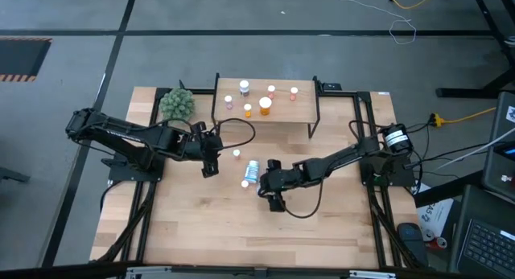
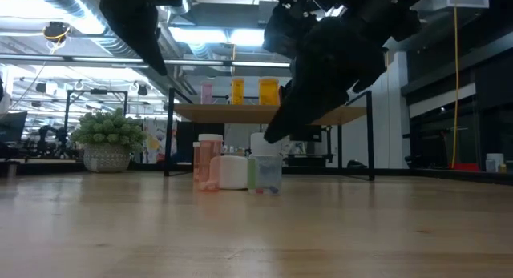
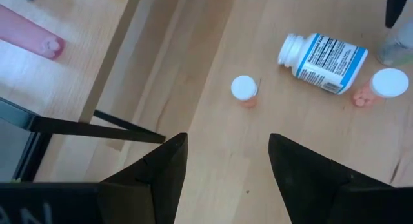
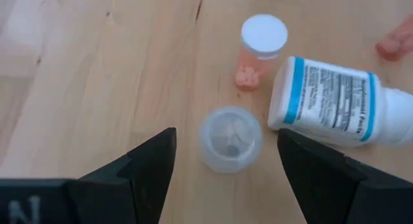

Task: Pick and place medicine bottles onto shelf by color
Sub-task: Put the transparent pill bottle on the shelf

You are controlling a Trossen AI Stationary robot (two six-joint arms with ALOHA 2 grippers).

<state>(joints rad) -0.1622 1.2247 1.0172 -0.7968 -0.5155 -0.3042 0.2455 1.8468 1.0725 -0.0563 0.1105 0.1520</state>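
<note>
Three medicine bottles stand on the table: a small orange one with a white cap [image 3: 244,90], a second orange one [image 4: 261,46] and a clear pale one [image 4: 230,138]. A white bottle with a blue label [image 4: 342,104] lies on its side beside them. Several more bottles [image 1: 265,105] stand on the light-wood shelf [image 1: 299,110] at the far side. My left gripper [image 3: 227,143] is open above the table, left of the small orange bottle [image 1: 236,153]. My right gripper [image 4: 226,135] is open above the clear bottle, a finger on either side of it, not touching.
A green spiky plant ball [image 1: 177,103] in a pot stands left of the shelf. The shelf's black frame legs [image 3: 97,124] stand close to my left gripper. Bare tabletop [image 1: 241,231] lies toward the near edge.
</note>
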